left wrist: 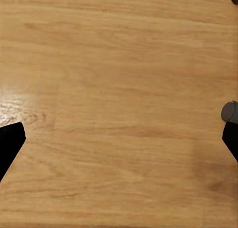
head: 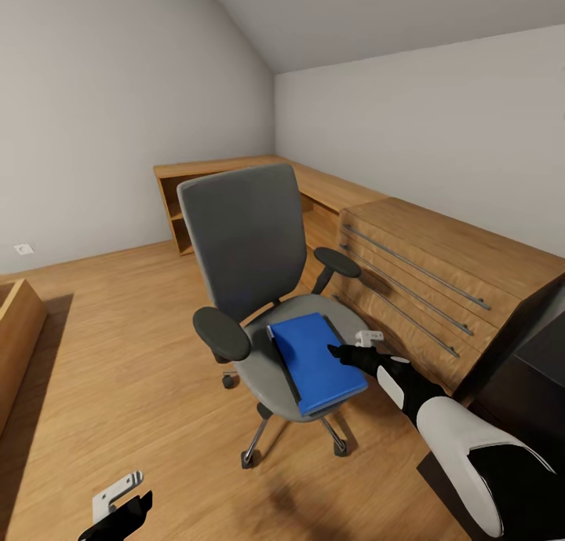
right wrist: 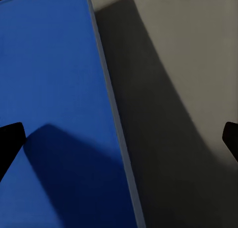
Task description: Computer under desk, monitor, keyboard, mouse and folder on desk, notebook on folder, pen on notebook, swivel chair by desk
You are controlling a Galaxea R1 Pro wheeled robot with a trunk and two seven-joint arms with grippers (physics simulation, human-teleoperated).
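The swivel chair (head: 251,266) has a mid-grey back and seat, darker charcoal armrests and a chrome base with black casters. On it lies the folder (head: 318,360), a plain bright blue with a black spine edge. The floor (head: 118,352) is warm honey wood with fine grain streaks; the chest of drawers (head: 424,282) is the same light wood with silver bar handles. The walls (head: 94,93) are plain off-white. The right gripper (head: 349,354) is black, its arm white and black

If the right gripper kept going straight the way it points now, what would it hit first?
Most likely the folder lying on the swivel chair seat. The right gripper, jaws wide open, straddles the folder's edge, one finger over blue, the other over grey seat. How far above it sits is unclear.
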